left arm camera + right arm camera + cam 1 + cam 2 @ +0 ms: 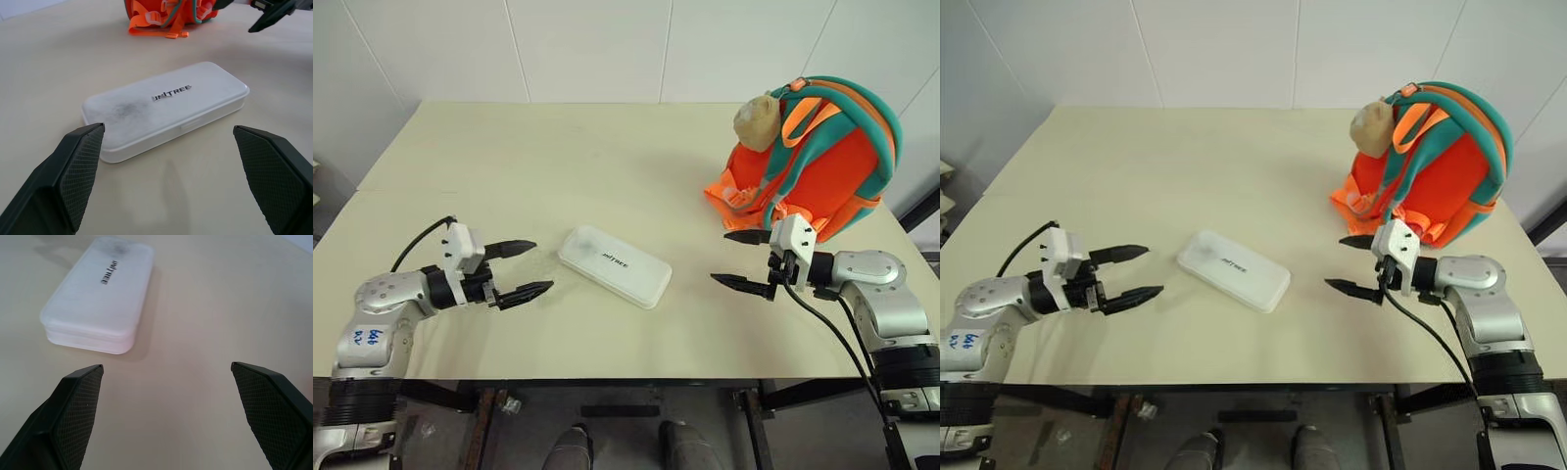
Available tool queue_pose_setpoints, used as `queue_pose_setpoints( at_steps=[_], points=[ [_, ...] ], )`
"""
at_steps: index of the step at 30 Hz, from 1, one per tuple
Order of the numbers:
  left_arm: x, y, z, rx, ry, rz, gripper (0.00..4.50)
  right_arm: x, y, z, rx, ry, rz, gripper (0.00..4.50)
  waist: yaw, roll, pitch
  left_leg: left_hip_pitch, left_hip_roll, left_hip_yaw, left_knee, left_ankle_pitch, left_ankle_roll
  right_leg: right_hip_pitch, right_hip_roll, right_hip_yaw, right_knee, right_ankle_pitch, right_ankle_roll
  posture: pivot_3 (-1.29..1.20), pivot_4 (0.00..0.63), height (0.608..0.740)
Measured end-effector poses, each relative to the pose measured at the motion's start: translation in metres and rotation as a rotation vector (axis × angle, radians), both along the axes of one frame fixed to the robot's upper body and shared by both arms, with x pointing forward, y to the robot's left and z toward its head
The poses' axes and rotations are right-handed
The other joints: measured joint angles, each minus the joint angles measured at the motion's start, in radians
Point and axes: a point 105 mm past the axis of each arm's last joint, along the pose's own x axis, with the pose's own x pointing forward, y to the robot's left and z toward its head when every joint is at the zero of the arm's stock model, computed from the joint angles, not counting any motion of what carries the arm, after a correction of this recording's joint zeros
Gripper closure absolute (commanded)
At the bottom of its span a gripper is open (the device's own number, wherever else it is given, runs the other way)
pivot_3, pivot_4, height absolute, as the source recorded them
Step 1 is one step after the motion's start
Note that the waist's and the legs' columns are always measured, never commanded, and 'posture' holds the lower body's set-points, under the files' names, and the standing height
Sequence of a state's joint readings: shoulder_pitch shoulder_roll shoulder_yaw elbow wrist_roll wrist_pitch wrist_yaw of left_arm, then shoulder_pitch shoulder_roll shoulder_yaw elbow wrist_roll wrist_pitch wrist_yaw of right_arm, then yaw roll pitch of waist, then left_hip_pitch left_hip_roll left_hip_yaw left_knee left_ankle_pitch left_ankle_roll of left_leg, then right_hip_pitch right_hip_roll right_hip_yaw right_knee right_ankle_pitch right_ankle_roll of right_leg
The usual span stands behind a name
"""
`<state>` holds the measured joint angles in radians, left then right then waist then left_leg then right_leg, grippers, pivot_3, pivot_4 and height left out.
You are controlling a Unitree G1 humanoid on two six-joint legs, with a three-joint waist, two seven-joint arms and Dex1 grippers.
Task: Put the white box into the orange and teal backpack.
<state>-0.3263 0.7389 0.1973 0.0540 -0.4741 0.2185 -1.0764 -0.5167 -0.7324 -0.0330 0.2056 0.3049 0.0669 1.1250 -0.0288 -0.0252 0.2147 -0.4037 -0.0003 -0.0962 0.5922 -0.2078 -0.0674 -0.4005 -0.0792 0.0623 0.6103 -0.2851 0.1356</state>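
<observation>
Nothing done yet; your white box lies ungrasped on the worktop; both end effectors, left end effector and right end effector, gape wide and empty; orange and teal backpack awaits.

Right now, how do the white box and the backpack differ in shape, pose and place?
The white box lies flat and low, a long case with rounded corners; the orange and teal backpack stands upright, tall and rounded. The box is plain white with small dark lettering; the backpack is bright orange with teal trim. Both rest on the table, untouched.
</observation>
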Motion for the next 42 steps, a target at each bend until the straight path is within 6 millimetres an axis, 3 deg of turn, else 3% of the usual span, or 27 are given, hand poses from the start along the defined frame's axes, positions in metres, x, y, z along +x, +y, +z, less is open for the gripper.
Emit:
queue_pose_setpoints(
  at_steps=[10, 14, 23, 24, 31, 38, 42],
  points=[
    [0.012, -0.006, 0.0, -0.006, -0.028, -0.003, 0.0, 0.006, -0.006, -0.002, 0.006, -0.015, -0.056, 0.08, 0.0, 0.0, 0.0, 0.0, 0.0, 0.0, 0.001, 0.0, 0.0, 0.0, 0.0, 0.0, 0.001, 0.0, 0.001, 0.0, 0.15, 0.74],
    [0.027, 0.001, 0.002, 0.02, -0.06, 0.041, 1.21, 0.007, -0.004, -0.006, -0.005, -0.016, -0.056, 1.37, 0.0, 0.0, 0.0, 0.0, 0.0, 0.0, 0.002, 0.0, 0.0, 0.0, 0.0, 0.0, 0.002, 0.001, 0.001, 0.0, 0.15, 0.74],
    [0.071, 0.019, -0.006, 0.067, -0.079, 0.197, 4.18, -0.001, 0.022, -0.052, -0.023, 0.071, -0.027, 4.5, 0.001, 0.0, 0.0, 0.0, -0.001, 0.0, 0.003, 0.0, 0.0, 0.0, 0.0, 0.0, 0.003, 0.001, 0.002, 0.0, 0.15, 0.74],
    [0.074, 0.02, -0.008, 0.074, -0.077, 0.209, 4.49, -0.003, 0.025, -0.056, -0.027, 0.076, -0.024, 4.5, 0.001, 0.0, 0.0, 0.0, -0.001, 0.0, 0.003, 0.0, 0.0, 0.0, 0.0, 0.0, 0.004, 0.001, 0.002, 0.0, 0.15, 0.74],
    [0.094, 0.006, -0.033, 0.102, -0.006, 0.237, 4.49, -0.008, 0.043, -0.07, -0.009, 0.108, -0.019, 4.5, 0.001, 0.0, 0.0, 0.0, -0.001, -0.001, 0.005, 0.0, 0.0, 0.0, 0.0, 0.0, 0.007, 0.001, 0.002, 0.0, 0.15, 0.74],
    [0.108, -0.017, -0.043, 0.096, 0.02, 0.24, 4.49, -0.012, 0.072, -0.075, 0.028, 0.138, 0.019, 4.5, 0.001, 0.0, 0.0, 0.0, -0.001, -0.001, 0.008, 0.001, 0.0, 0.0, 0.001, 0.0, 0.009, 0.001, 0.003, 0.0, 0.15, 0.74],
    [0.109, -0.025, -0.047, 0.091, 0.022, 0.219, 4.49, -0.012, 0.077, -0.078, 0.03, 0.147, 0.024, 4.5, 0.0, 0.0, 0.0, 0.0, -0.001, -0.001, 0.008, 0.001, 0.0, 0.0, 0.001, 0.0, 0.009, 0.001, 0.003, 0.0, 0.15, 0.74]
  ],
)
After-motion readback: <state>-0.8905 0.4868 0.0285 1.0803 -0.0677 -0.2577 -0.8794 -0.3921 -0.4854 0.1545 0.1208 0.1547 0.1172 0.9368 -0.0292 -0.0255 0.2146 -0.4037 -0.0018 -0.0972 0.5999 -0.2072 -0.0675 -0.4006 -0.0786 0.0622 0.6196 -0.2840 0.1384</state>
